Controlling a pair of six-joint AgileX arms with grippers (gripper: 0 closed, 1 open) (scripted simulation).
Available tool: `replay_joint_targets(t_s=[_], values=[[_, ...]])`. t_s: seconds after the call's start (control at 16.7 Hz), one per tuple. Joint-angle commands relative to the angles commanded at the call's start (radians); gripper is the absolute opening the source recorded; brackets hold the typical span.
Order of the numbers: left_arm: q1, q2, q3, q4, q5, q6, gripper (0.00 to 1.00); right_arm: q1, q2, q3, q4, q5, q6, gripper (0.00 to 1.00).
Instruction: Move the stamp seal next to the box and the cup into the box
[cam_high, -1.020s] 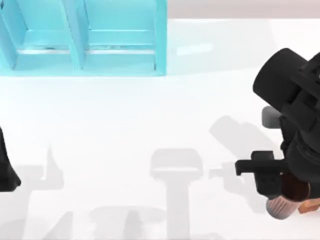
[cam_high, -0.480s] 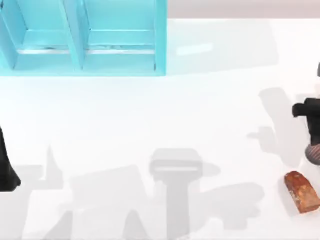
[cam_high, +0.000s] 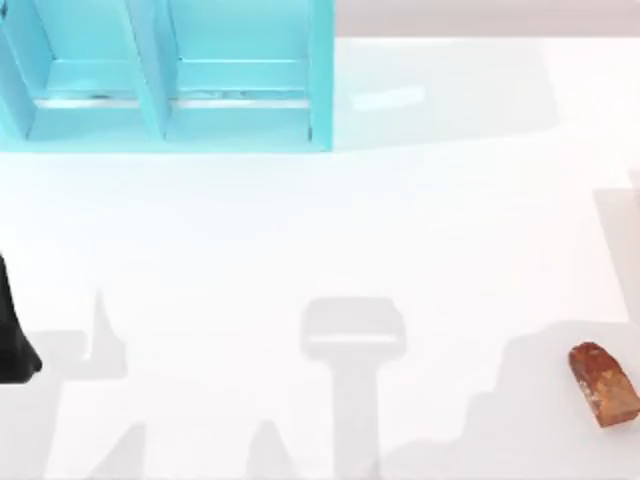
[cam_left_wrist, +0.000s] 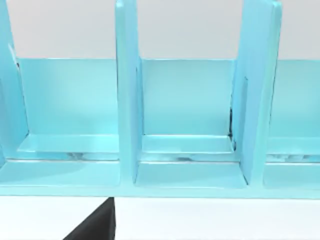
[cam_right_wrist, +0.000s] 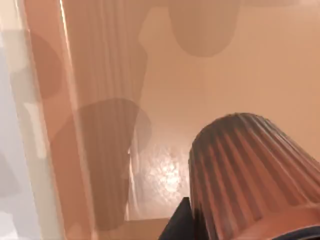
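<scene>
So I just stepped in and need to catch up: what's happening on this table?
The stamp seal lies on the white table near its right edge, far from the blue divided box. The right wrist view shows the ribbed cup close up over a tan surface. The left arm sits parked at the table's left edge.

Blue shelf unit (cam_high: 165, 75): cut off at far-left edge. Cup (cam_right_wrist: 255, 175): partly cropped. Left arm (cam_high: 12, 330): mostly cropped at left.
</scene>
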Motion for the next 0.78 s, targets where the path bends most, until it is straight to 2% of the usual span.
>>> replay_joint_targets(t_s=[0.18, 0.36, 0.78], values=[[0.000, 0.000, 0.000, 0.000, 0.000, 0.000, 1.00, -0.121, -0.014, -0.025, -0.023, 0.019, -0.138, 0.00], [0.000, 0.000, 0.000, 0.000, 0.000, 0.000, 1.00, -0.170, -0.047, -0.064, -0.042, 0.043, -0.226, 0.00], [0.000, 0.000, 0.000, 0.000, 0.000, 0.000, 1.00, -0.165, -0.057, -0.076, -0.043, 0.049, -0.247, 0.00]])
